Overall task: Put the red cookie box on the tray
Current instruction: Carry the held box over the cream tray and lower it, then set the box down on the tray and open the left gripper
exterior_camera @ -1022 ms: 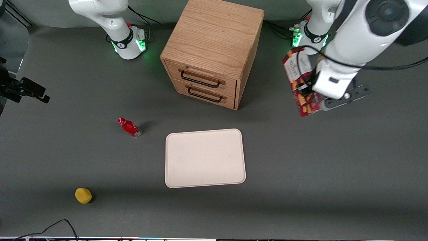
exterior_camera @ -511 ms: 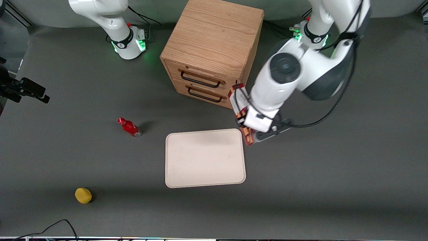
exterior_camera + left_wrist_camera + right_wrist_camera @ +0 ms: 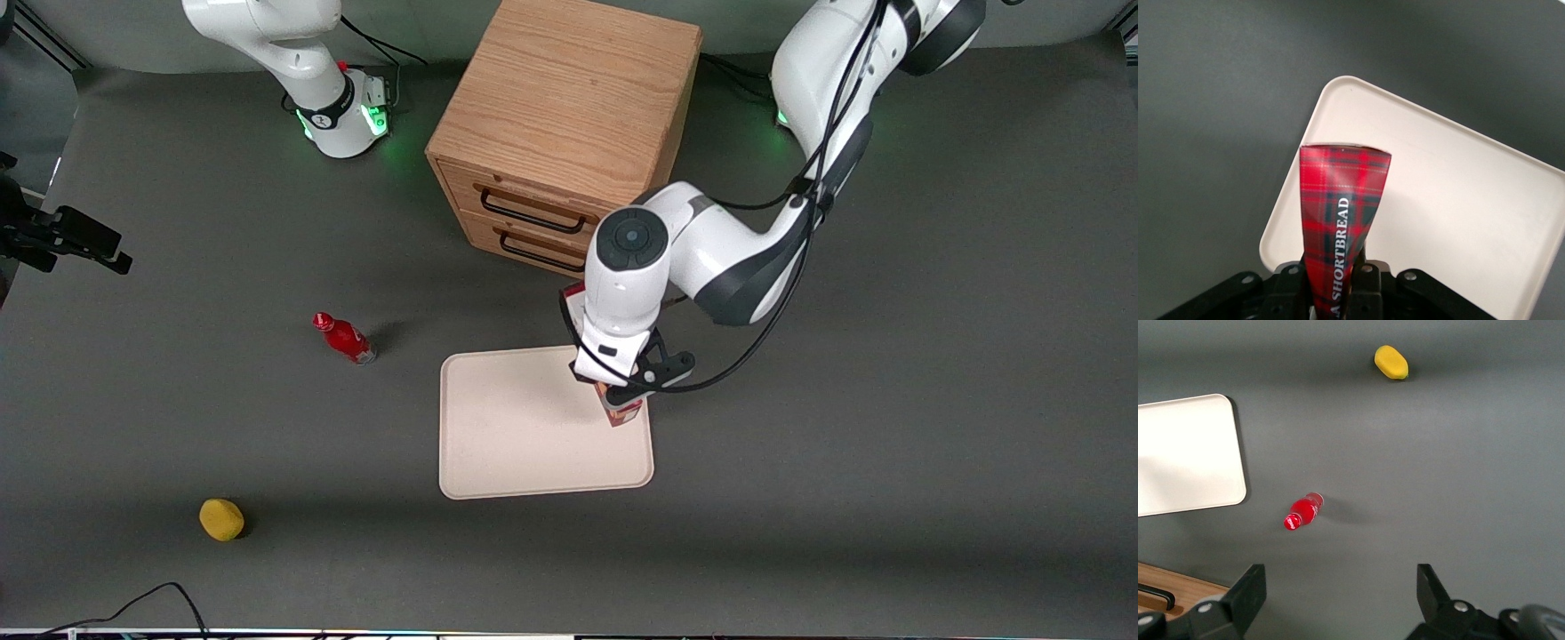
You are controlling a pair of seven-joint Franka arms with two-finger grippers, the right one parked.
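Note:
My left gripper [image 3: 615, 393] is shut on the red cookie box [image 3: 624, 412], a slim tartan carton with white lettering. It holds the box about level, a long narrow side up, over the tray [image 3: 524, 427], near the tray's edge toward the working arm's end. In the left wrist view the red cookie box [image 3: 1341, 213] sticks out from the gripper [image 3: 1335, 277], with a black finger [image 3: 1368, 283] pressed on each side. The cream tray [image 3: 1458, 200] lies under it. I cannot tell whether the box's lower side touches the tray. The arm hides most of the box in the front view.
A wooden two-drawer cabinet [image 3: 560, 133] stands just farther from the front camera than the tray. A small red bottle [image 3: 345, 338] and a yellow object [image 3: 221, 519] lie toward the parked arm's end. A black cable [image 3: 169, 591] lies at the table's near edge.
The left arm has swung from the working arm's end of the table toward the middle and lowered, carrying the red cookie box from high beside the cabinet to over the tray.

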